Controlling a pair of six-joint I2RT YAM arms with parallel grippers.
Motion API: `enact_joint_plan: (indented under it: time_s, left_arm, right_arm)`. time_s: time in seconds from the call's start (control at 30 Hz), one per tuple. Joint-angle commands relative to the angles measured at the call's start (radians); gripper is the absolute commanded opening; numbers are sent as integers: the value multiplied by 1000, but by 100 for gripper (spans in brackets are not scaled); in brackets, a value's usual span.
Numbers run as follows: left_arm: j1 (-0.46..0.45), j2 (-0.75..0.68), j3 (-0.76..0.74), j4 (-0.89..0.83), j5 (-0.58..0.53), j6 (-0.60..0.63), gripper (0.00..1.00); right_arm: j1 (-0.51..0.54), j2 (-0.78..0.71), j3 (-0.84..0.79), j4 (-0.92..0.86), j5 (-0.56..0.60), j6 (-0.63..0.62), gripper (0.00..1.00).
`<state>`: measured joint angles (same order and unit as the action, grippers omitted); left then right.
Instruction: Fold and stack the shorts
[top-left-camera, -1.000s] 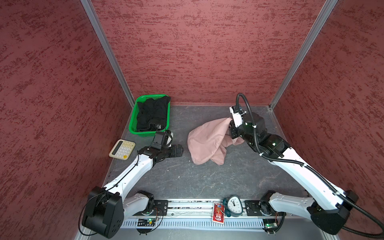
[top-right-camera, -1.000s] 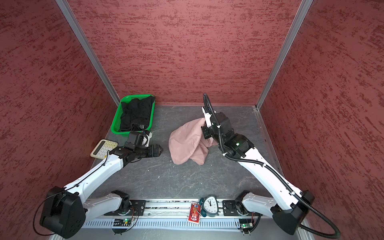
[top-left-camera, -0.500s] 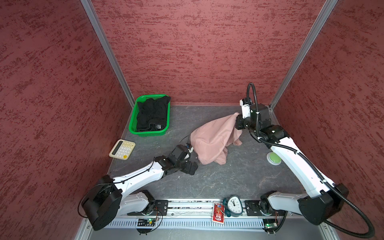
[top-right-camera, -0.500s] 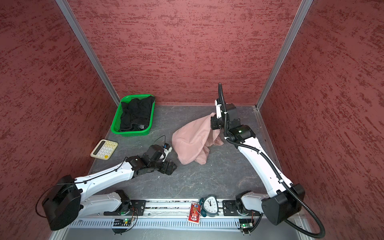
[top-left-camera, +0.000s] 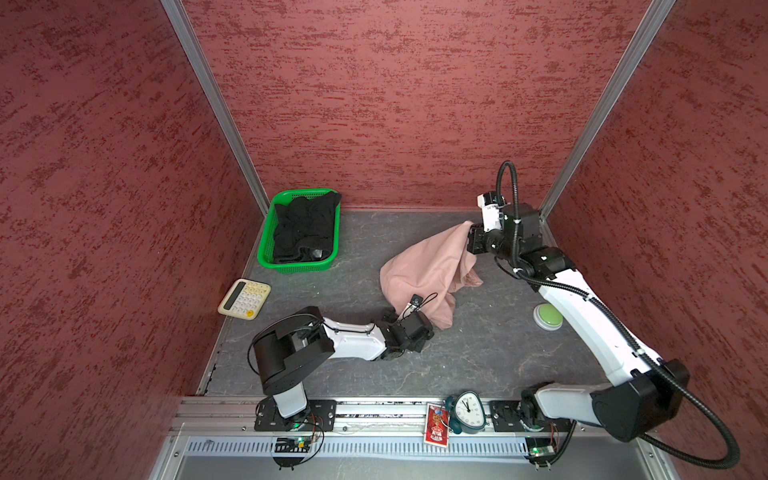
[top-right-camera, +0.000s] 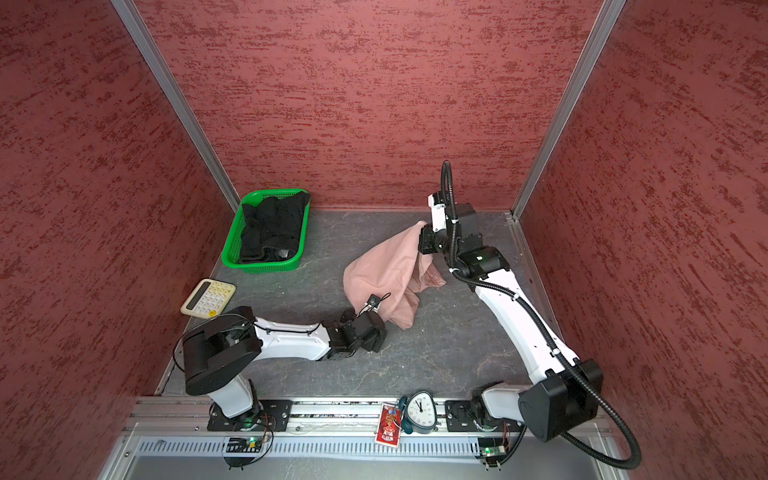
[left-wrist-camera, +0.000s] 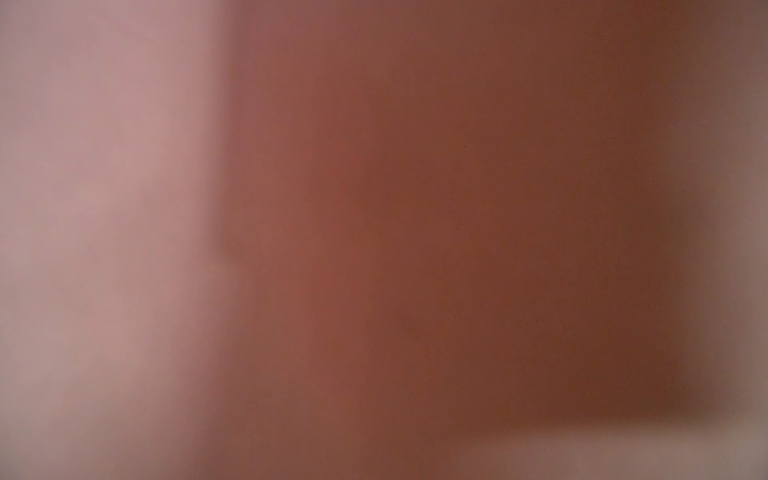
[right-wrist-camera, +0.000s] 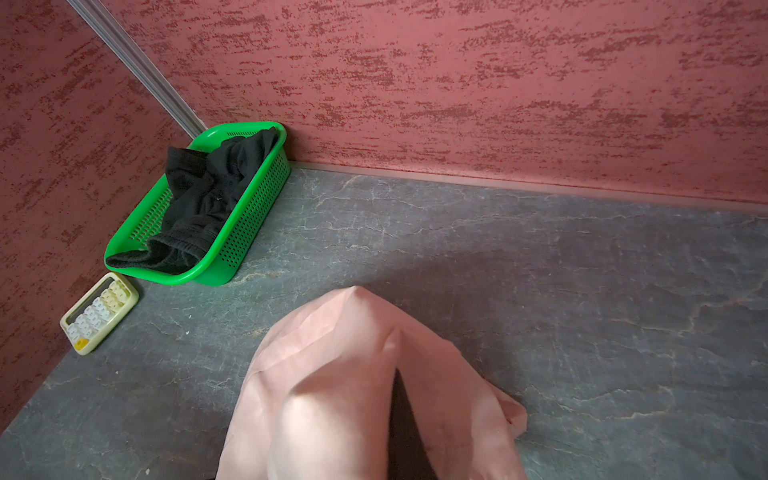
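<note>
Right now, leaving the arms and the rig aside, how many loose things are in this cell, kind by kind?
shorts: 2, the pink shorts and the black shorts
green basket: 1
calculator: 1
clock: 1
green button: 1
red card: 1
Total: 7

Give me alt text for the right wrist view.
Bunched pink shorts hang in the foreground over a grey table. In the far corner, a green basket holds black shorts, with a calculator beside it.
</note>
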<state>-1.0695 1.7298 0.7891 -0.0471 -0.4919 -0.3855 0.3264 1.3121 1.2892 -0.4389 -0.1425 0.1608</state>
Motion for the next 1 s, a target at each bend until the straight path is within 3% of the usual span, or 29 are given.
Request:
enact_joint_plan:
  time_s: [0.0, 0.07, 0.1, 0.2, 0.33, 0.47, 0.7, 0.77, 0.97]
  left_arm:
    - [15, 2, -48, 16, -67, -9, 99]
    - [40, -16, -62, 18, -57, -26, 100]
    - [58, -20, -68, 17, -42, -34, 95]
    - [101, -37, -100, 29, -16, -23, 74]
    - [144, -84, -101, 15, -37, 37, 27]
    - [199, -177, -66, -42, -26, 121, 0]
    - [283, -385, 83, -318, 88, 270, 0]
    - [316, -431, 161, -419, 156, 320, 0]
    - [346, -529, 447, -690, 183, 468, 0]
  right_arm:
    - [-7, -40, -26, 45, -15, 8, 0]
    - [-9, -52, -36, 44, -8, 6, 0]
    - [-10, -58, -42, 47, -6, 6, 0]
    - [-17, -70, -57, 57, -3, 3, 0]
    - [-26, -70, -66, 55, 4, -1, 0]
    - [-32, -79, -60, 28, 53, -30, 0]
    - [-32, -135, -15, -37, 177, -125, 0]
    - [-32, -151, 6, -58, 191, -154, 0]
    - [-32, -234, 59, -93, 213, -250, 0]
